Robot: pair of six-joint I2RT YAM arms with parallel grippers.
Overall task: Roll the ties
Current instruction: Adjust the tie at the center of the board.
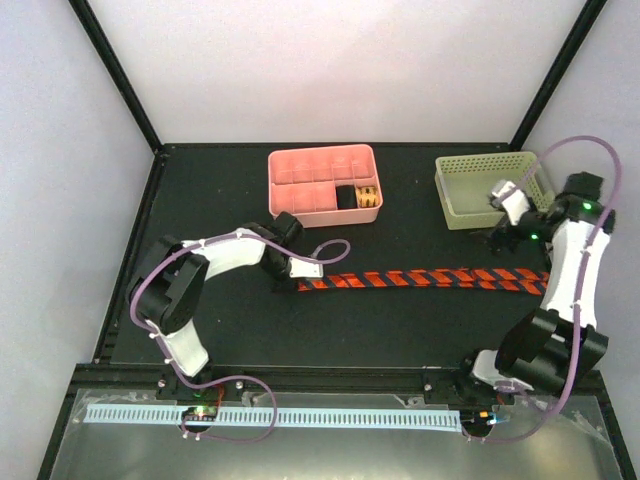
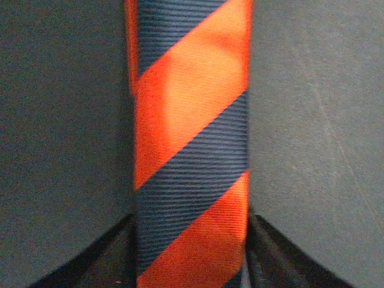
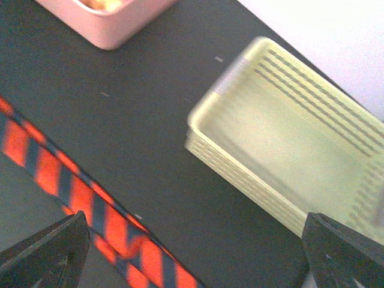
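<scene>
Left gripper [image 2: 191,240] fingers straddle the flat tie [image 2: 191,150].

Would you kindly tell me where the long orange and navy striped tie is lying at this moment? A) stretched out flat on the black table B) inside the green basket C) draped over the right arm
A: the tie runs in a straight line across the black table, in front of the pink tray and the green basket, inside neither of them.

striped tie [image 3: 54,174], yellow basket [image 3: 240,179], pink tray [image 3: 114,27]
</scene>
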